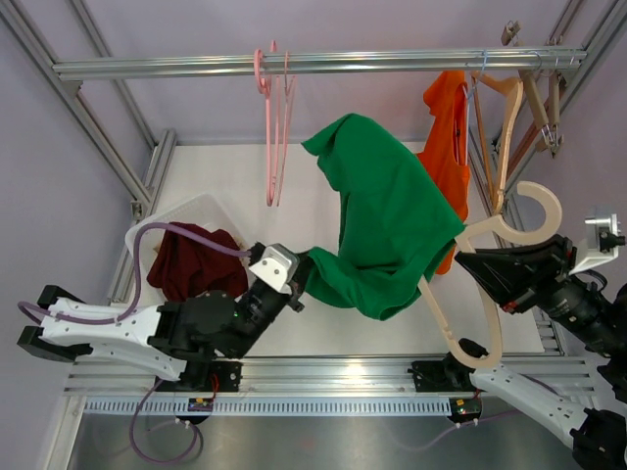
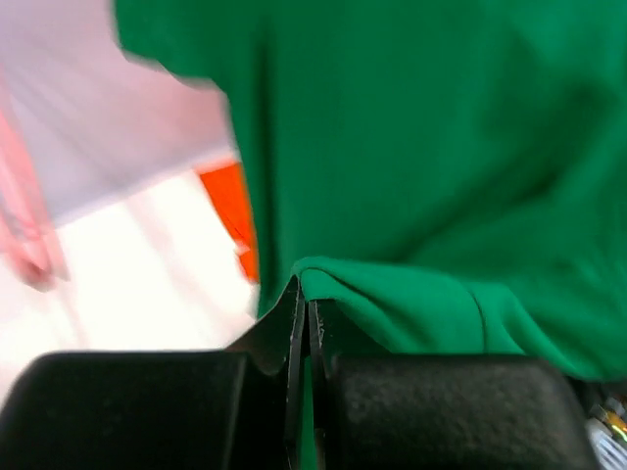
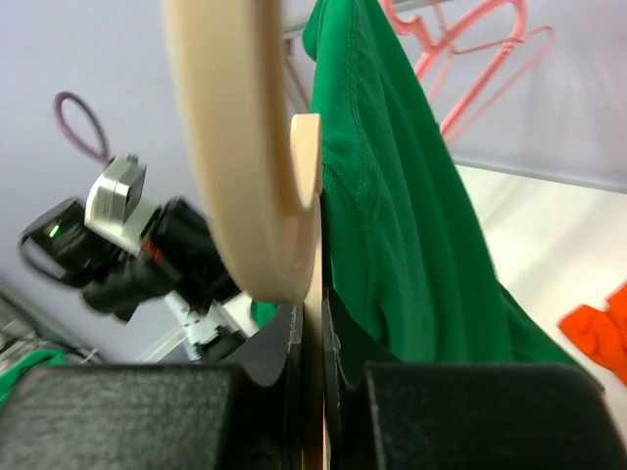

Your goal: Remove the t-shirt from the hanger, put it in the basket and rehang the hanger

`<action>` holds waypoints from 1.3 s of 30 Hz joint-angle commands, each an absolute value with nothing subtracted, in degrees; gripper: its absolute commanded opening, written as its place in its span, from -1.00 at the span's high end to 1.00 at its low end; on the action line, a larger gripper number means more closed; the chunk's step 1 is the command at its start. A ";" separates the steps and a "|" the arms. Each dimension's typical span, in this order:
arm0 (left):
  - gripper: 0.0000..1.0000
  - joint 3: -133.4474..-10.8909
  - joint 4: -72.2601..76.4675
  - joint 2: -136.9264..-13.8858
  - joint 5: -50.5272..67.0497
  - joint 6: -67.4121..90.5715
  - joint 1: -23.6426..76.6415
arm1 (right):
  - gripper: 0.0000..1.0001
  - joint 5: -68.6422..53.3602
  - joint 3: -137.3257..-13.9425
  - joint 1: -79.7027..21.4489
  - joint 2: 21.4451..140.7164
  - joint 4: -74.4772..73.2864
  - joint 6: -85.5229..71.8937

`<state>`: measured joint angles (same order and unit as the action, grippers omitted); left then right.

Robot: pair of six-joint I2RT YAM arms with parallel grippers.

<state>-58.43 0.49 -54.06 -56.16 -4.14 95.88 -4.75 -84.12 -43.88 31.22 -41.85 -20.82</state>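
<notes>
Our left gripper [image 2: 306, 318] is pinched shut on a fold of the green t-shirt [image 2: 441, 147]. Our right gripper [image 3: 312, 338] is clamped on the wooden hanger [image 3: 235, 147], just below its hook. The t-shirt is draped over one arm of the hanger and spreads out to the hanger's left, with an orange garment [image 1: 446, 147] hanging just behind the hanger.

The left arm [image 1: 147, 333] lies low along the bench's near edge, reaching from the left corner toward the middle. The left gripper [image 1: 305, 275] has its jaws pressed together on a fold of the t-shirt [image 2: 441, 147]. The right arm [image 1: 578, 313] is folded at the near right corner, wrist pointing left. The right gripper [image 3: 312, 328] is clamped narrowly on the hanger [image 3: 235, 147].
</notes>
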 commanded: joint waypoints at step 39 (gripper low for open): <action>1.00 -95.76 4.50 -61.69 -34.55 -19.07 84.98 | 1.00 11.12 -79.81 -44.03 17.68 -55.98 -26.19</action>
<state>-85.93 8.97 -62.59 -40.38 -24.43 83.59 -2.37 -80.47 -43.88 20.08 -50.30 -26.70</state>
